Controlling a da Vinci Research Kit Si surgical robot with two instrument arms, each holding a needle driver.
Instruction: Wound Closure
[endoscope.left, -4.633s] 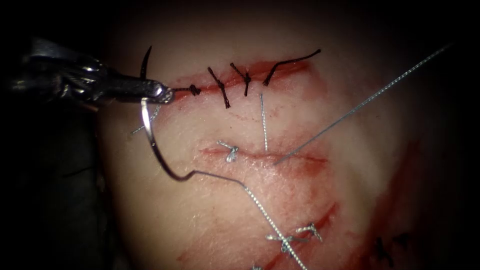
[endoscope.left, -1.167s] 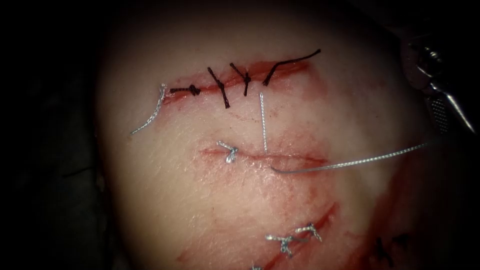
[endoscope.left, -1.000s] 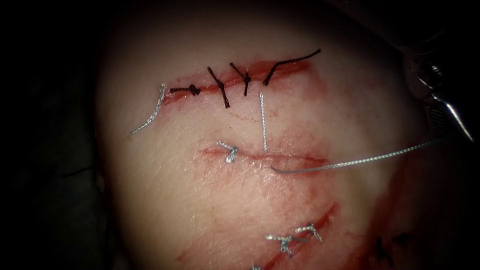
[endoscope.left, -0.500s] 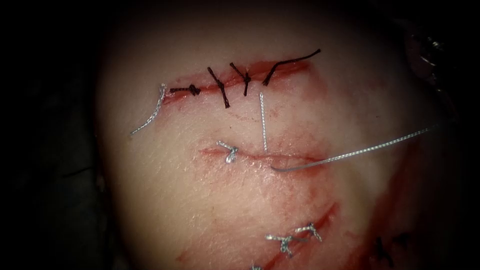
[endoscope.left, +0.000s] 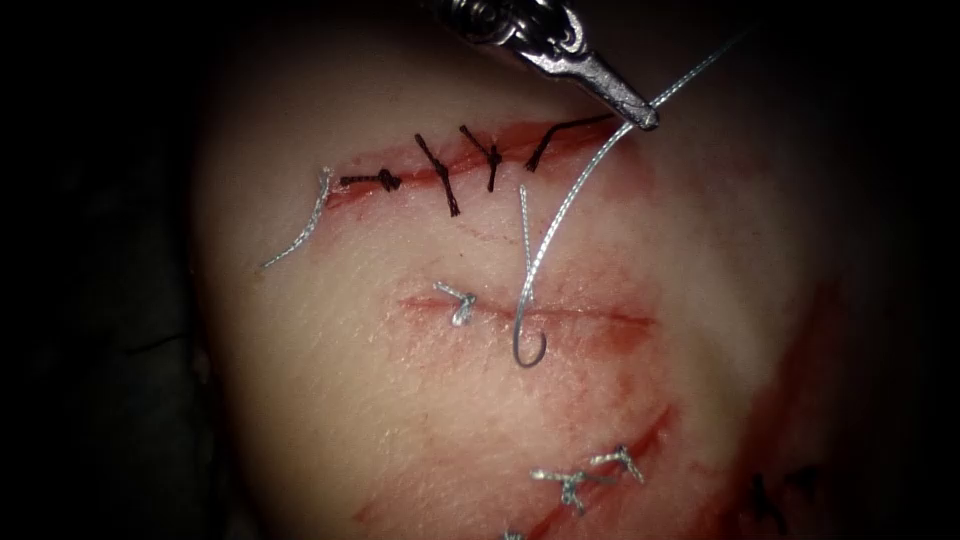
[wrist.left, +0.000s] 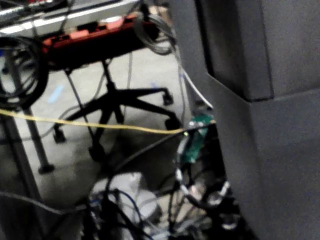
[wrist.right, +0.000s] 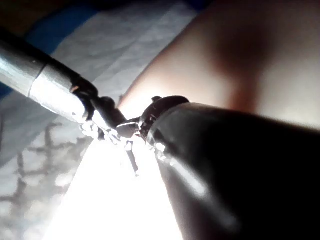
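The tissue (endoscope.left: 400, 420) is the bearing surface, and red fluid (endoscope.left: 600, 335) smears it around the middle cut (endoscope.left: 590, 315). A silver thread (endoscope.left: 545, 250) curls across it, a loose thread end (endoscope.left: 300, 225) at the left, and knotted stitches (endoscope.left: 455, 175) close the upper cut.

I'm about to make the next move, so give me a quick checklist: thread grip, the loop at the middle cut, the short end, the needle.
1. Right tool shut on the thread: ok.
2. Thread curves down slack to a small loop at the middle cut: ok.
3. Short end lies free on the tissue, above that cut: ok.
4. Where the needle is: cannot tell.
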